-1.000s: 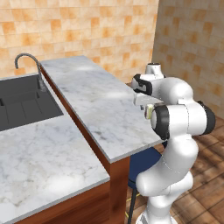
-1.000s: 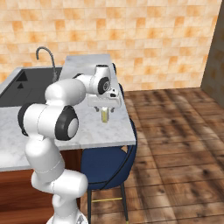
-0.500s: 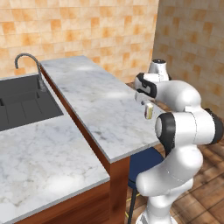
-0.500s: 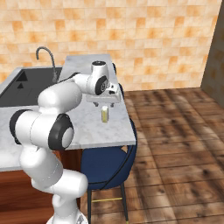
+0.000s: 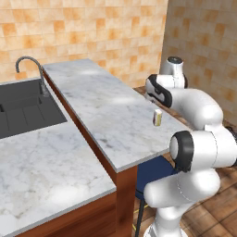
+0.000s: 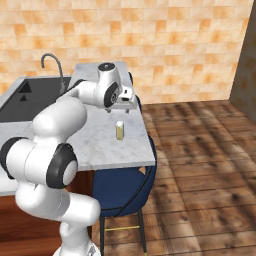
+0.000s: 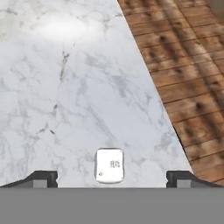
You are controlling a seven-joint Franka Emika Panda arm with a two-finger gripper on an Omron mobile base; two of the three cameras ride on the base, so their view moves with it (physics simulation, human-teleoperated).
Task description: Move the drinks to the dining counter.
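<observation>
The pincer [image 7: 109,177] has risen, spread wide, off the small boxy carton [image 6: 120,130] on marble.

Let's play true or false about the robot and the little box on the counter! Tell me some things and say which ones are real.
1. The small carton stands upright on the dining counter. True.
2. The gripper is squeezing the carton. False: its fingers are spread wide, with the carton standing free below them, touching neither.
3. The carton stands near the counter's edge on the wood-floor side. True.
4. The carton is lying inside the black sink. False: it is on the raised marble counter, away from the sink.
5. A blue chair is tucked under the counter. True.
6. The floor beside the counter is white tile. False: it is brown wooden boards.
</observation>
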